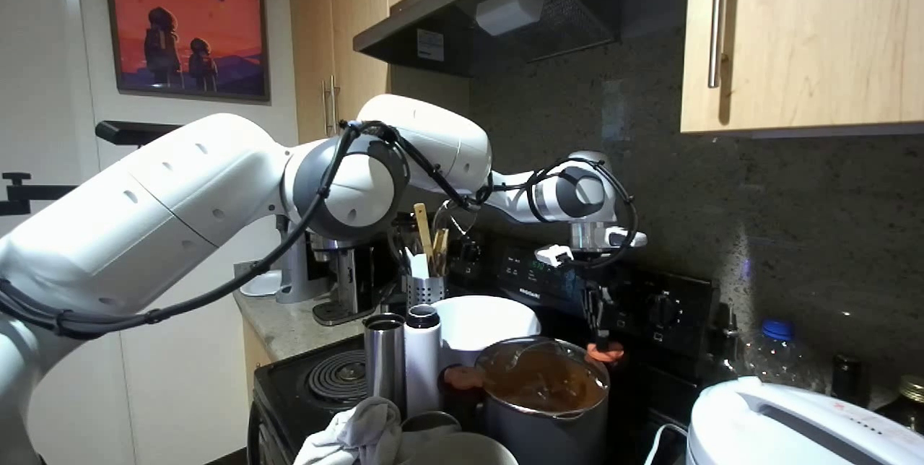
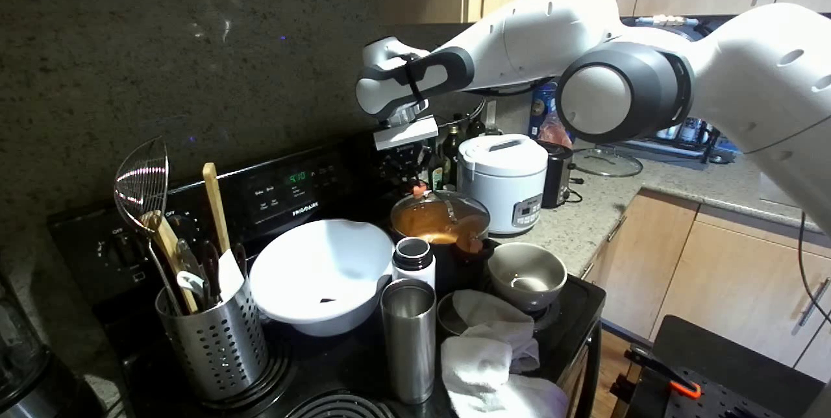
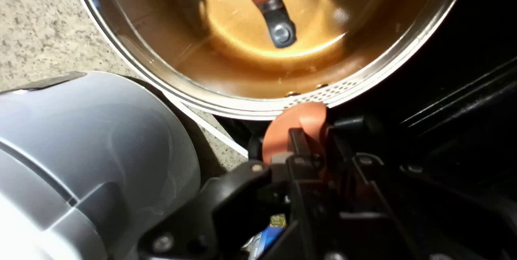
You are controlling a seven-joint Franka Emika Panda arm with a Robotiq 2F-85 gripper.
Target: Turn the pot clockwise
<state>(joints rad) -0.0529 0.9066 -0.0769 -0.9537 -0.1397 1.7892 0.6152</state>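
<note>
FRIGIDAIRE, green 9:10, OFF on stove panel [image 2: 276, 187]

The pot [image 1: 546, 430] is dark outside, copper inside, its handles [image 1: 463, 377] orange, the counter [image 3: 36, 38] speckled.

It's a kitchen: stove [image 2: 344, 359], hood [image 1: 462, 46], cupboards [image 1: 808, 32], apparently a coffee machine [image 1: 349, 277].

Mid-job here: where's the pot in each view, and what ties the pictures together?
In an exterior view: the pot is low, right of centre, left of the rice cooker.
In an exterior view: the pot is just below centre, lower left of the rice cooker.
In the wrist view: the pot is at top centre, upper right of the rice cooker.
Shared landmark: the white rice cooker.
</note>
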